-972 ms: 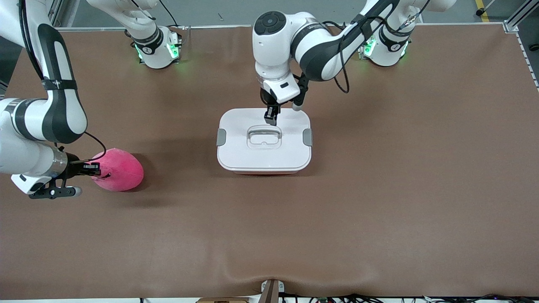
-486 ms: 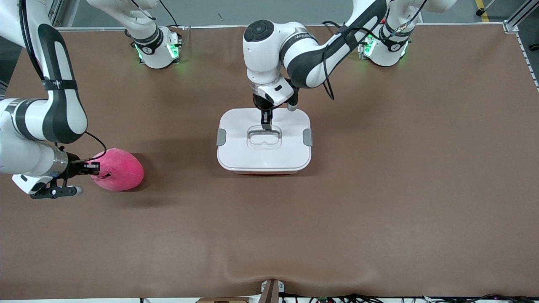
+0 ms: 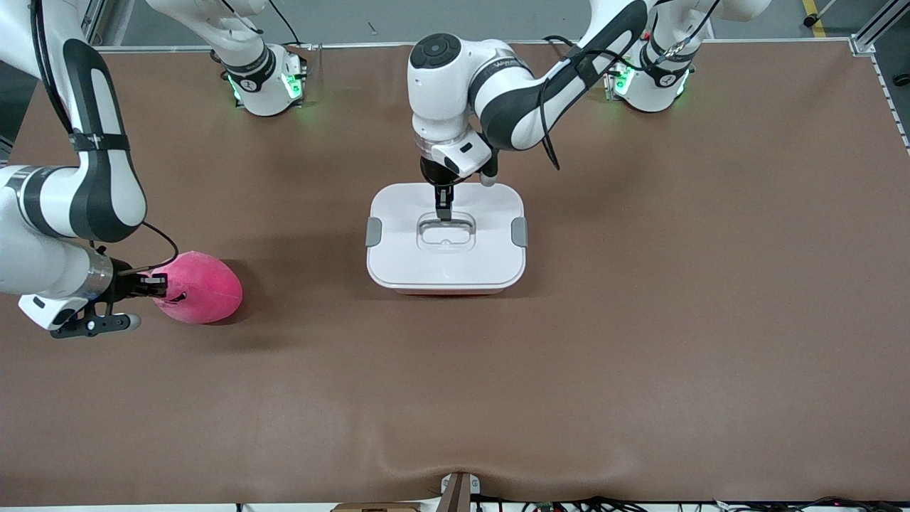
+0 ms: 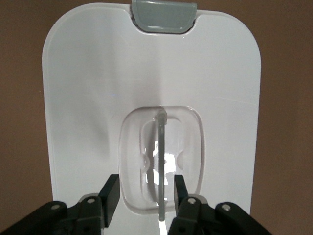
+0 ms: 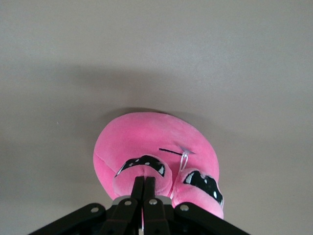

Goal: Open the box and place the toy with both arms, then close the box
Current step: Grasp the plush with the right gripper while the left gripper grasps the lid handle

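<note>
Toy [image 3: 200, 286] lies toward the right arm's end of the table, nearer the front camera than the box [image 3: 446, 238], the right gripper [image 3: 158, 284] pinched tight on its plush. The left gripper [image 3: 443, 210] straddles the clear handle [image 4: 161, 161], jaws parted. It should centre, close squarely, then lift the white lid [image 4: 88, 98] straight up.

White-lidded box [image 3: 405, 249] with grey clips [image 3: 373, 232], bright pink toy [image 3: 206, 286] with black marks, brown table [image 3: 640, 320].
</note>
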`<action>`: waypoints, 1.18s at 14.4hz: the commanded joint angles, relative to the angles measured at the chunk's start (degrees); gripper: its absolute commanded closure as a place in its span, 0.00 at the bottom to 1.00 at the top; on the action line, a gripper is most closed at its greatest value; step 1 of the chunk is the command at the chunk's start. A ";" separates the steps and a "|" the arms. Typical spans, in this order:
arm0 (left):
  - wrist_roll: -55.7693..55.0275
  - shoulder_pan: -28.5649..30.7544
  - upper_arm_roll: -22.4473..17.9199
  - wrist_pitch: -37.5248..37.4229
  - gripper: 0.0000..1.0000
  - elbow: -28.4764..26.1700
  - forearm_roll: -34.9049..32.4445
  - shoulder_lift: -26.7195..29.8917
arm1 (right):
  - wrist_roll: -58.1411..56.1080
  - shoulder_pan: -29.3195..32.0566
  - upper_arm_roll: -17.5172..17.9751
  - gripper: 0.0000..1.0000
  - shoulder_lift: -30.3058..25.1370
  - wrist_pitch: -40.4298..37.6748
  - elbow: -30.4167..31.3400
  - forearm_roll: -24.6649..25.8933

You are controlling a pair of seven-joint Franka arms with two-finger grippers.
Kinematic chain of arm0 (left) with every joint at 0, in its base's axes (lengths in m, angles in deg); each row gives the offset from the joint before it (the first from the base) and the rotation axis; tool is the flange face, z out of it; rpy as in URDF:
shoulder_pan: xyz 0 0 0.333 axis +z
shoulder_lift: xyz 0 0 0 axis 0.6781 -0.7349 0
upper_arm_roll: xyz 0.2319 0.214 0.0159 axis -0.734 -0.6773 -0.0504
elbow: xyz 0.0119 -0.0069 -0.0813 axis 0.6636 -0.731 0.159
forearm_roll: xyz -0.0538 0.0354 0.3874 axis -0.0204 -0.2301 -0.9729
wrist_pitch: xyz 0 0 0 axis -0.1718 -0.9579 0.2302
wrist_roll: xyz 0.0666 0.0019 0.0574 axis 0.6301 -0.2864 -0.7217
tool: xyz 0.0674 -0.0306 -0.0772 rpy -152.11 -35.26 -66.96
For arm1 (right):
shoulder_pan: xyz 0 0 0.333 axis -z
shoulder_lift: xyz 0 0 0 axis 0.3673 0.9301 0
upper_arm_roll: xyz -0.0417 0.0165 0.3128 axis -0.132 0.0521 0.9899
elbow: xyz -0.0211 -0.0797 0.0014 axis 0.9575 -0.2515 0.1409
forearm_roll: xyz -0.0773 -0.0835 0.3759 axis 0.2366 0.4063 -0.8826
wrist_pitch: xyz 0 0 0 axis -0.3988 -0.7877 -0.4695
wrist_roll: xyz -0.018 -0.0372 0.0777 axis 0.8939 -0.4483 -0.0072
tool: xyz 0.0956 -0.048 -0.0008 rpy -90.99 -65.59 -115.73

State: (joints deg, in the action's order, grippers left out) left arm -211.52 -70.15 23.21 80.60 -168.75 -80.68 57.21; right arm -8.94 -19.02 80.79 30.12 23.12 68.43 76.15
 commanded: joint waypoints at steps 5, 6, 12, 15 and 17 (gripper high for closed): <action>-10.23 -1.98 -0.37 0.44 0.50 1.89 -4.20 -2.79 | -3.72 -0.06 0.16 1.00 -2.53 -5.51 -3.69 0.00; -10.24 -2.07 -0.37 0.44 0.50 2.15 -4.29 -3.40 | -3.64 -0.07 0.25 1.00 -2.54 -8.13 -5.44 -0.09; -10.24 -2.34 -0.37 0.44 0.55 3.38 -4.29 -4.02 | -3.81 -0.68 0.43 1.00 -2.45 -19.48 -12.74 -0.35; -10.15 -2.16 -0.46 0.44 0.57 3.56 -4.29 -4.29 | -3.81 -1.38 0.43 1.00 -2.45 -21.24 -14.68 -0.53; -10.15 -2.25 -0.55 0.44 0.57 3.83 -4.38 -4.72 | -3.81 -1.65 0.43 1.00 -2.53 -21.69 -14.95 -0.62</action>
State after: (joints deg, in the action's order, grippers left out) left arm -211.69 -71.25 22.81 81.06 -166.31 -81.87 53.88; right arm -12.07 -20.30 81.31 27.90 2.90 54.66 76.02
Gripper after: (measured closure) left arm 0.568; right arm 0.978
